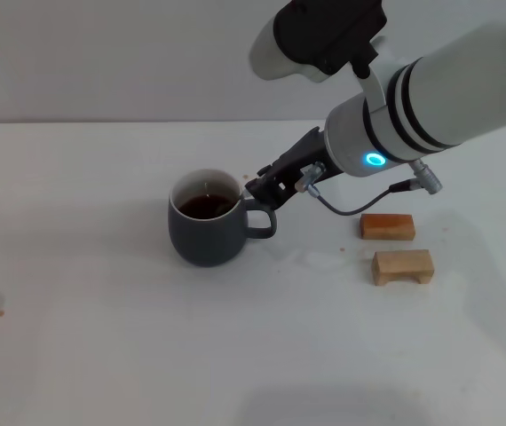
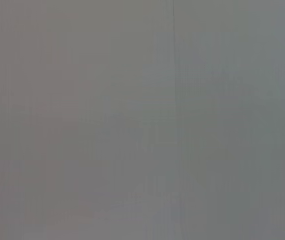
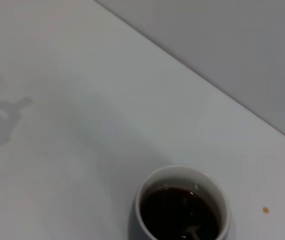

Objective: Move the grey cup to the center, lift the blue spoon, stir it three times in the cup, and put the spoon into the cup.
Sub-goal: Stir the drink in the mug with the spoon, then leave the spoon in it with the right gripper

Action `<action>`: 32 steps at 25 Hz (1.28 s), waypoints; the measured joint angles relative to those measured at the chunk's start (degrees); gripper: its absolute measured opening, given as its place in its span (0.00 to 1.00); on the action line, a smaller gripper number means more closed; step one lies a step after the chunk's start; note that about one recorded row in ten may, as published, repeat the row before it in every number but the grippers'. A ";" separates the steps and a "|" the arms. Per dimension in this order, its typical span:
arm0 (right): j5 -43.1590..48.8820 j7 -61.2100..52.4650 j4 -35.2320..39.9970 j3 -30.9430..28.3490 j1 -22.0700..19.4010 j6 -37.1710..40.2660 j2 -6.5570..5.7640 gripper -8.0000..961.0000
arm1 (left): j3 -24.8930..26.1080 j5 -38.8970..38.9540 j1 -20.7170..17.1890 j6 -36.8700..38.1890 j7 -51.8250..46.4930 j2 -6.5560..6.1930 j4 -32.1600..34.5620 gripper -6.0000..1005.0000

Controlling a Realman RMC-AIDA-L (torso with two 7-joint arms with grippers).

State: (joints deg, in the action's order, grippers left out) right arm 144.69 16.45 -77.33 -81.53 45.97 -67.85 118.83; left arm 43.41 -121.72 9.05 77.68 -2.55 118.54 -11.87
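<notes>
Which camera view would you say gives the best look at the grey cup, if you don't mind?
The head view: the grey cup shows whole, with its handle, white inside and dark liquid, and the right gripper at its rim. The right wrist view shows only the rim and liquid from above. The left wrist view shows none of it.

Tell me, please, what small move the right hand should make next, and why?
Probably keep hold and stir on: the right hand sits at the grey cup rim, and the blue spoon tip already dips into the dark liquid. Whether stirring is done cannot be told.
</notes>
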 joint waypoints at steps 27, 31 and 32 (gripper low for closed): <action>-2.06 1.58 3.42 2.77 0.77 8.22 0.12 0.17 | 0.01 0.00 -0.16 0.54 -0.07 0.02 -0.18 0.00; -1.10 1.60 3.42 2.64 0.43 8.10 0.02 0.17 | -0.06 0.00 -0.13 0.54 -0.08 0.02 -0.17 0.00; -0.72 1.60 3.39 2.62 0.35 7.90 0.02 0.17 | -0.12 0.00 -0.13 0.54 -0.09 0.02 -0.17 0.00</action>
State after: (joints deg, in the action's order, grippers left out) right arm 143.98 18.06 -73.94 -78.91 46.32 -59.95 118.85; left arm 43.29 -121.72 8.92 78.23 -2.64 118.56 -12.04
